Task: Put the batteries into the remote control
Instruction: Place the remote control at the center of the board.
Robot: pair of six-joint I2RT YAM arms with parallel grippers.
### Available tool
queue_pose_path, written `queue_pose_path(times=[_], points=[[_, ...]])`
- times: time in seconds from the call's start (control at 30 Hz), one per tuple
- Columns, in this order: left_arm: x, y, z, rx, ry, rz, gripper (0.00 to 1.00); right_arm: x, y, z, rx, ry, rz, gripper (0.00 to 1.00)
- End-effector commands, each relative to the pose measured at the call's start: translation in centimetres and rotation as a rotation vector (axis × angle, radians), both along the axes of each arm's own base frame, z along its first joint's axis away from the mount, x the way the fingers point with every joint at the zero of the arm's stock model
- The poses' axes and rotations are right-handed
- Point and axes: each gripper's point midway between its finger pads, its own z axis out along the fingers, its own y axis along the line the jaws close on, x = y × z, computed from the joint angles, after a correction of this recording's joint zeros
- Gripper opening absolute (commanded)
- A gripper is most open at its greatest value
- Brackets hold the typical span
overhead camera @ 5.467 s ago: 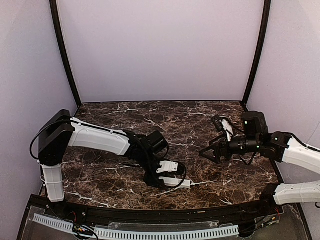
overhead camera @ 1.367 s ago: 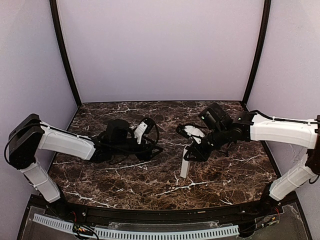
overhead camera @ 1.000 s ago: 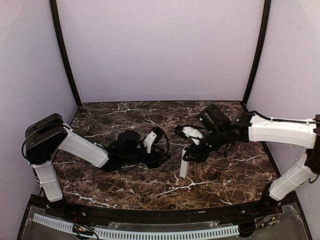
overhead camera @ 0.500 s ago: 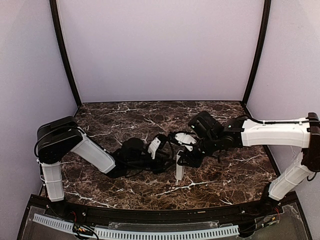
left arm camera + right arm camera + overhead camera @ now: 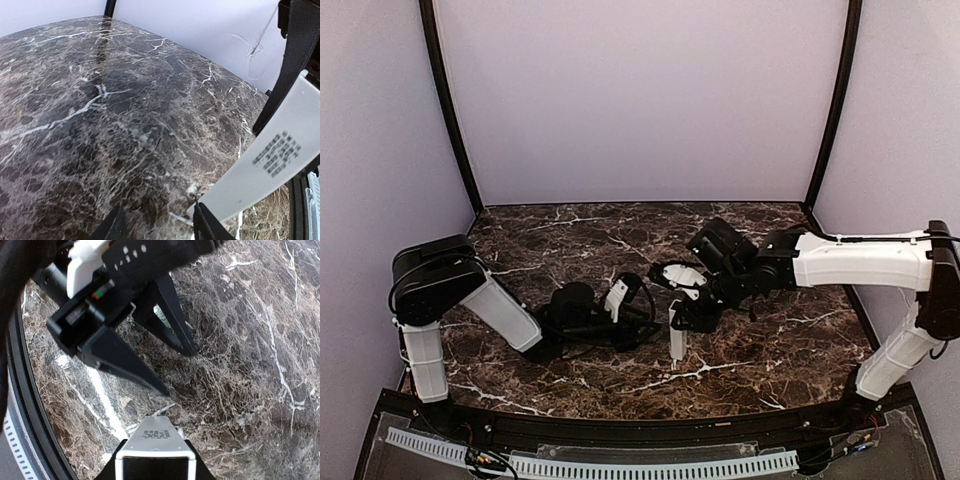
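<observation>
So the right hand (image 5: 682, 318) has the remote control (image 5: 677, 342) clamped between its fingers, gripping it by the upper end. The remote hangs down from there, close to upright with a bit of a tilt, and its lower end is right down at the table (image 5: 570, 240), about mid-table and a little toward the near edge. I honestly can't tell if that end is actually resting on the marble or just above it.

From the right wrist view you're looking straight down the length of the remote: there's a dark rectangular section at the end nearest the camera and a small patch of grey print toward the far end.

The left hand (image 5: 645, 322) is low over the table, just to the left of the remote, with its fingers (image 5: 125, 367) pointing toward the remote's lower end. Its jaws are spread apart with only bare marble showing between them, so it isn't holding anything. In the left wrist view the bottom corner of the remote sits just above one fingertip, really close. Can't say whether they're touching. One of the right hand's black fingers runs along the remote's edge at the top right of that view.
</observation>
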Motion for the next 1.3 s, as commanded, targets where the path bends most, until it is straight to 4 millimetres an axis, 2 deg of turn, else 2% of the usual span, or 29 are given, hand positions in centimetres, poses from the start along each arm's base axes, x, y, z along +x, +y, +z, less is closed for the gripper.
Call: queue_pose_path(times=[0.0, 0.03, 0.07, 0.1, 0.13, 0.17, 0.2, 0.23, 0.27, 0.3, 0.33, 0.4, 0.43, 0.47, 0.57, 0.73, 0.93, 1.27], points=[[1.9, 2.8, 2.6, -0.077, -0.006, 0.095, 0.46, -0.9, -1.1, 0.4, -0.113, 0.049, 0.018, 0.0], [2.1, 3.1, 3.6, -0.087, -0.025, 0.103, 0.46, -0.8, -0.7, 1.1, -0.11, 0.049, 0.023, 0.0], [2.2, 3.7, 3.3, -0.071, -0.02, 0.116, 0.47, -0.9, -0.8, 1.3, -0.125, 0.06, 0.027, 0.0], [2.5, 4.1, 4.4, -0.081, -0.038, 0.131, 0.47, -0.9, -0.8, 1.5, -0.143, 0.072, 0.029, 0.0], [2.6, 4.9, 4.0, -0.061, -0.03, 0.149, 0.47, -1.1, -1.1, 1.5, -0.169, 0.088, 0.03, 0.0], [2.9, 5.4, 5.0, -0.072, -0.045, 0.172, 0.47, -1.2, -1.3, 1.5, -0.191, 0.102, 0.029, 0.0], [3.2, 6.3, 4.7, -0.058, -0.039, 0.194, 0.47, -1.3, -1.4, 1.4, -0.214, 0.117, 0.032, 0.0], [3.5, 6.9, 5.5, -0.065, -0.051, 0.219, 0.48, -1.4, -1.6, 1.3, -0.24, 0.133, 0.033, 0.0], [3.7, 7.9, 4.9, -0.04, -0.037, 0.243, 0.48, -1.5, -1.8, 1.1, -0.266, 0.15, 0.034, 0.0], [4.0, 8.5, 5.7, -0.045, -0.052, 0.266, 0.48, -1.7, -1.9, 1.1, -0.289, 0.163, 0.038, 0.0], [4.2, 9.3, 5.3, -0.022, -0.041, 0.287, 0.48, -1.7, -2.1, 0.7, -0.319, 0.181, 0.038, 0.0], [4.6, 10.7, 6.2, -0.024, -0.051, 0.327, 0.48, -1.7, -2.4, 0.3, -0.372, 0.2, 0.035, 0.0], [4.7, 11.5, 6.0, -0.017, -0.048, 0.348, 0.48, -1.8, -2.5, 0.0, -0.398, 0.21, 0.036, 0.0], [4.8, 12.0, 6.6, -0.024, -0.056, 0.364, 0.48, -1.7, -2.5, -0.1, -0.42, 0.215, 0.037, 0.0], [4.7, 13.3, 6.6, -0.015, -0.056, 0.397, 0.48, -1.7, -2.3, -0.9, -0.489, 0.215, 0.044, 0.0], [4.7, 15.0, 7.5, -0.025, -0.079, 0.454, 0.49, -2.3, -1.0, -2.9, -0.572, 0.237, 0.075, 0.0], [4.5, 16.2, 7.7, -0.006, -0.101, 0.487, 0.5, -2.4, -0.4, -5.6, -0.651, 0.249, 0.095, 0.0], [4.3, 16.8, 8.0, -0.003, -0.118, 0.498, 0.52, -1.8, 1.4, -9.2, -0.701, 0.282, 0.111, 0.0]])
